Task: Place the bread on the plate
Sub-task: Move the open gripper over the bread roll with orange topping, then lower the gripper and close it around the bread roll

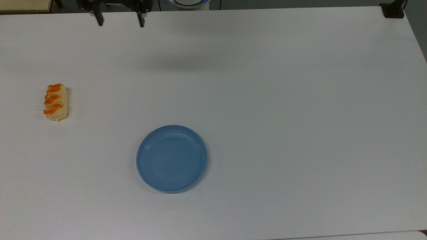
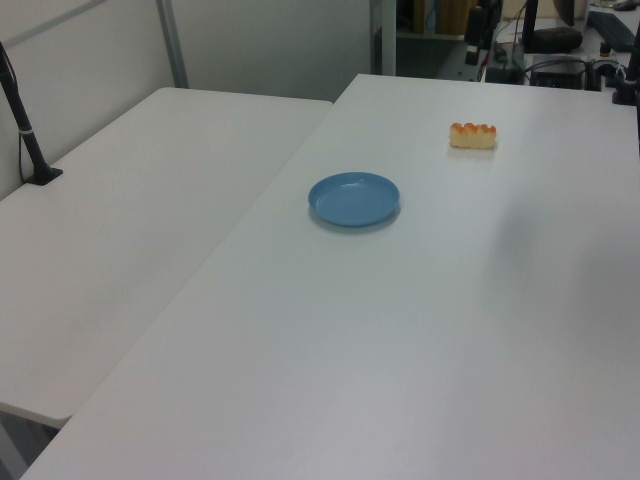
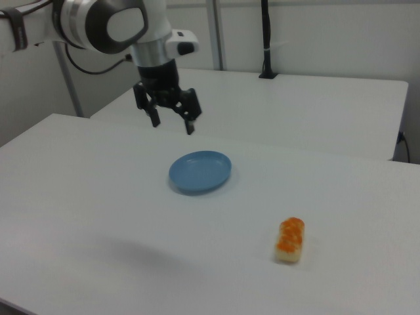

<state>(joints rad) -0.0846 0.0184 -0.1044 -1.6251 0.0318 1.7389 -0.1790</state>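
Hanging wide open, claw [image 3: 172,125] holds nothing.

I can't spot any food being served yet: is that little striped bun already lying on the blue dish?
No: in the top view the bread lies on the bare table, well apart from the plate.

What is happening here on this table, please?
A robot arm holds its gripper open in the air above the white table, carrying nothing. The bread lies on the table by itself, well apart from the blue plate, which has nothing on it. The bread has not been picked up yet.
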